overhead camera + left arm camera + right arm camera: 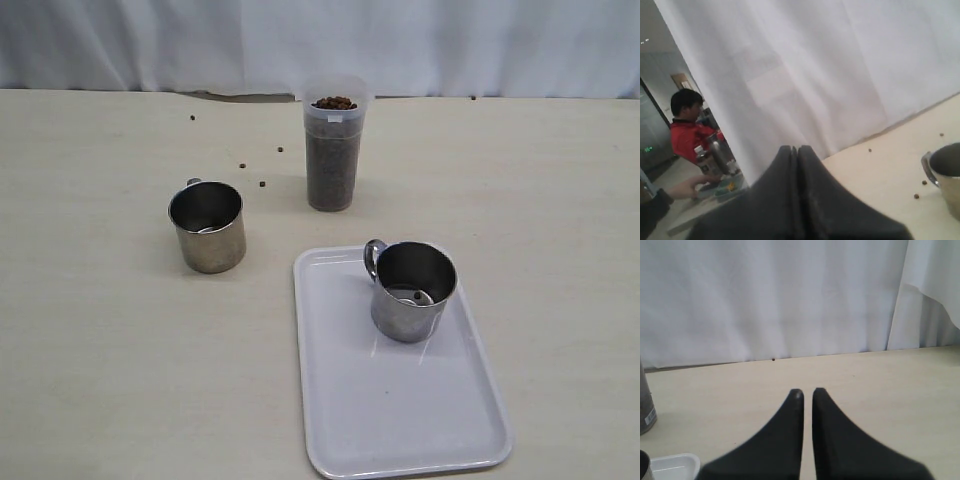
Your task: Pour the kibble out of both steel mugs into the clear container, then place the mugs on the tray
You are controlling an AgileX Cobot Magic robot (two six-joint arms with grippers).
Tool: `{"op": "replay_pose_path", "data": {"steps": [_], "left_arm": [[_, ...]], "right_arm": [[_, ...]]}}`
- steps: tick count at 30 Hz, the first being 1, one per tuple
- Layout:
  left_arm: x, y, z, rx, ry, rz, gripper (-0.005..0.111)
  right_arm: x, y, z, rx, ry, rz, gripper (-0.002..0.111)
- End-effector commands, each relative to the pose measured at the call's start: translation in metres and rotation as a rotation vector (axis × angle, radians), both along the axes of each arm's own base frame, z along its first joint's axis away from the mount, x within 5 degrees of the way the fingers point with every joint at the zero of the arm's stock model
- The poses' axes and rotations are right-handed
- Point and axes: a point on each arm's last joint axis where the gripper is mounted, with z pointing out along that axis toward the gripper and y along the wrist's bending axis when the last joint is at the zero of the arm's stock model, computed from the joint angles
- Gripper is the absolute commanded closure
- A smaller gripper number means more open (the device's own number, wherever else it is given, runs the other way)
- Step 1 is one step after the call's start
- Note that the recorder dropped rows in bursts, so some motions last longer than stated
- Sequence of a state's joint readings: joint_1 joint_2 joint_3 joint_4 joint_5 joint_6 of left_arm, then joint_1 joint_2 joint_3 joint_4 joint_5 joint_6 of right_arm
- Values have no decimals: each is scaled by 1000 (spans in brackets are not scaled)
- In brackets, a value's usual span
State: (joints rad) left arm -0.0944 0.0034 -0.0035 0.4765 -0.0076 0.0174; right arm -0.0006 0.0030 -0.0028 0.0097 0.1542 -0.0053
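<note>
Evidently emptied, one shiny steel mug (410,290) sits on the white rectangular tray (400,420), lower right. Its twin steel mug (207,226) waits centre-left on the worktop (100,380), near the tall clear plastic container (331,170) full of brown kibble (334,103). The left hand (796,148) and right hand (807,391) are apart, each shut, holding nothing.

Two steel mugs: the left mug (208,228) and the right mug (410,292). One clear container (331,170). One white tray (400,420). One worktop (100,350). The kibble (334,103) heaped in the container is too much to count; five loose pellets (263,184) show on the worktop in the exterior view. A dark speck inside the right mug may be a sixth; I cannot tell. Two end effectors: the left end effector (796,150) and the right end effector (806,392). One person (685,125) in red shows in the left wrist view.
</note>
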Motion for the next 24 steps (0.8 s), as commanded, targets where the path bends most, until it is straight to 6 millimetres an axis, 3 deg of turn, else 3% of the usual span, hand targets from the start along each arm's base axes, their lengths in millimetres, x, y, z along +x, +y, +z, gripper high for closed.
{"op": "replay_pose_path", "data": {"steps": [1, 4, 19, 24], "left_arm": [[-2, -4, 10, -350, -76, -95, 107], [-3, -4, 15, -649, -92, -161, 107], [-12, -9, 33, -588, -295, -276, 107], [-10, -6, 30, -604, -260, -237, 107]], "right_arm": [[0, 0, -1, -6, 2, -6, 103], [0, 0, -1, -6, 2, -6, 103], [0, 0, -1, -6, 2, -6, 103], [0, 0, -1, -6, 2, -6, 103]]}}
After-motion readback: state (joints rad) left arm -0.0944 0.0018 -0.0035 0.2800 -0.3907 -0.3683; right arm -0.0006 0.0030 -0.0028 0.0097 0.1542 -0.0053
